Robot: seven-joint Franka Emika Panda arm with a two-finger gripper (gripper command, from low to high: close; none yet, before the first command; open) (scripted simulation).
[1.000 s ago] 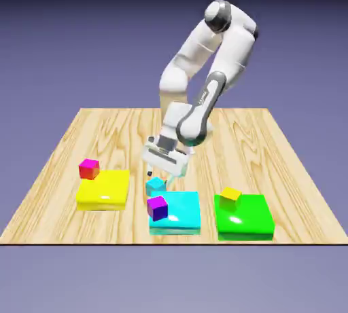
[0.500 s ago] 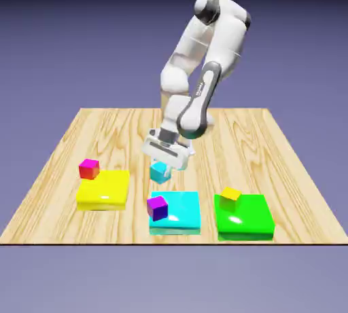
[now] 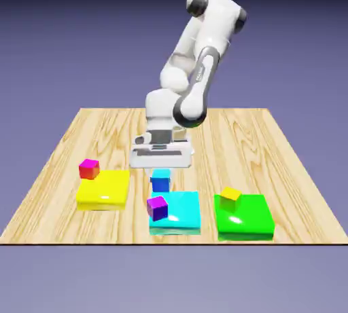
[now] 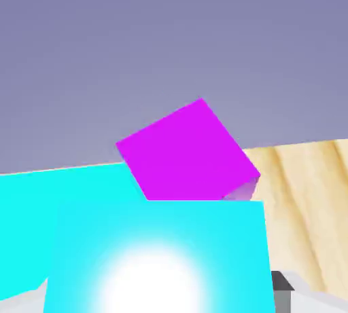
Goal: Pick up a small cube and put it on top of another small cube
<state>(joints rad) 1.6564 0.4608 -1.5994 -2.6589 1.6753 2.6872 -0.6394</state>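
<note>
**Cyan cube in the jaws, carried toward the purple one**

Cyan filled the bottom of the hand view, and that was your answer on the grip: the small cyan cube (image 4: 160, 257) sat large between the finger tips, one grey tip just showing at its right edge. In the exterior view the gripper (image 3: 161, 177) was closed on that same cube, which hung clear of the wooden table (image 3: 68, 143), well back from the near edge of the boards and just behind the flat cyan slab (image 3: 182, 214).

You were in the carry step, by my reading. The lift was done and the cube was not yet placed on anything. The small purple cube (image 3: 157, 208) stood on the slab's corner toward the exterior view's left, and in the hand view it lay directly beyond the held cube, so it looked the likely target.

The next move would have called for you to bring the held cube squarely over the purple one, level it, and lower until the faces met before letting the jaws part. The purple cube appeared turned relative to the held one in the hand view, so you would have needed to match that rotation or accept an overhang.

Whether the clearance above the purple cube was enough, I could not tell.
</note>
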